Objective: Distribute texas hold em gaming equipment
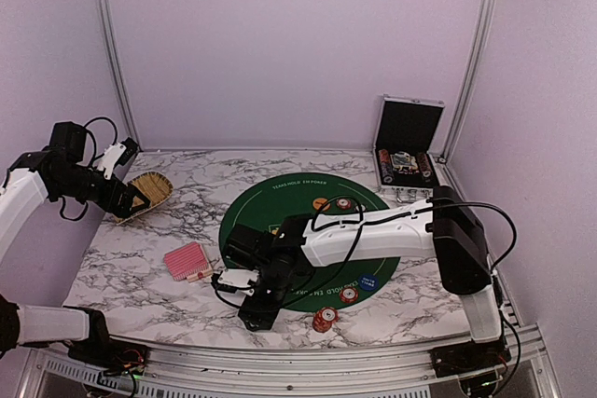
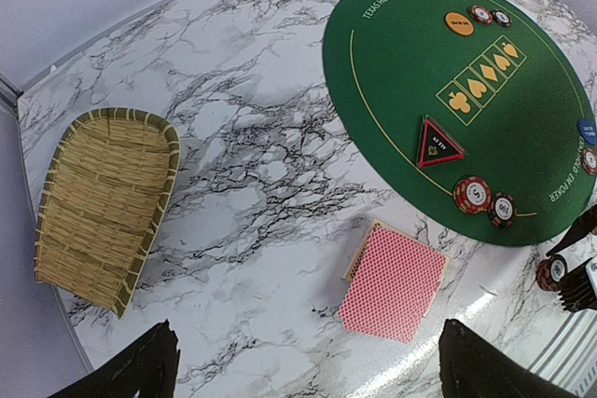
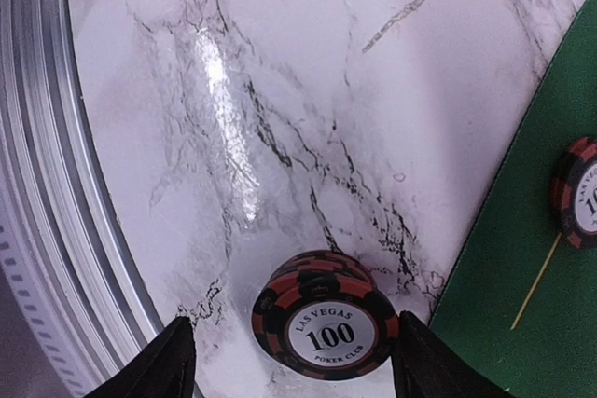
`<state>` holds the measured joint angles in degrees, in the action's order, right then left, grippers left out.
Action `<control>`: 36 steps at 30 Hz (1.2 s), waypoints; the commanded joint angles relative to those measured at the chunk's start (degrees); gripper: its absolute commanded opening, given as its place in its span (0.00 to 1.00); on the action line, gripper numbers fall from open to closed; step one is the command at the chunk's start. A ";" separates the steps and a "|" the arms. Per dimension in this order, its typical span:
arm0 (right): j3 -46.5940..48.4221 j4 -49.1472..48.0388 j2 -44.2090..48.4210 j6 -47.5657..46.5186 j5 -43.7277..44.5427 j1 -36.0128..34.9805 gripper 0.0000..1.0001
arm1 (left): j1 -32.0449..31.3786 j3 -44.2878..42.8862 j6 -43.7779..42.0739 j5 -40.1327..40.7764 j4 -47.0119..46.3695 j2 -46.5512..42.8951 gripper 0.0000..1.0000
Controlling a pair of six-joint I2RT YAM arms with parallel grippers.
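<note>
The right arm [image 1: 373, 235] reaches from its base on the right across the green mat [image 1: 270, 202] and bends down at the wrist toward the near edge of the marble table [image 1: 131, 277]. The right gripper [image 3: 292, 322] hangs with its jaws spread wide, gripping nothing. In the wrist view a chip stack [image 3: 326, 323] sits between the two fingers [image 3: 163, 365], though it is hard to tell whether the fingers are down at its level or above it. The stack lies flat on the marble just off the mat's edge, face up, and its "LAS VEGAS 100 POKER CLUB" print reads upright in that view. Its rim is striped red and black around a white centre. A single chip [image 3: 580, 195] of the same look lies on the mat nearby.

The left arm [image 1: 37, 188] is raised at the table's left side. The left gripper [image 2: 308, 342] looks down with its jaws wide apart and empty. Below it the deck of playing cards [image 2: 394, 281] rests on the marble near the mat, pink-red backs up, its long axis a little off vertical in the wrist view. The black triangular marker [image 2: 438, 144] lies on the mat with its apex toward the top of that view. The woven basket [image 2: 107, 207] stands well apart to the left.
</note>
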<state>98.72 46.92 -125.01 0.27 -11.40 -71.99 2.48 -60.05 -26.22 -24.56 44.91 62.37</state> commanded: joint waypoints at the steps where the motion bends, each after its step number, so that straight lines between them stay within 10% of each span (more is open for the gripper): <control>1: 0.74 -0.82 -1.02 -0.16 2.42 0.09 0.68 | 0.33 -0.86 -0.59 -0.71 1.33 -0.80 0.99; 36: 1.57 -1.37 0.15 -0.15 3.49 0.79 0.32 | 0.32 -1.56 -0.59 -0.94 1.33 0.30 0.99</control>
<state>98.74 46.35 -125.80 0.14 -8.45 -71.66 2.48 -60.07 -26.22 -24.58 44.91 62.46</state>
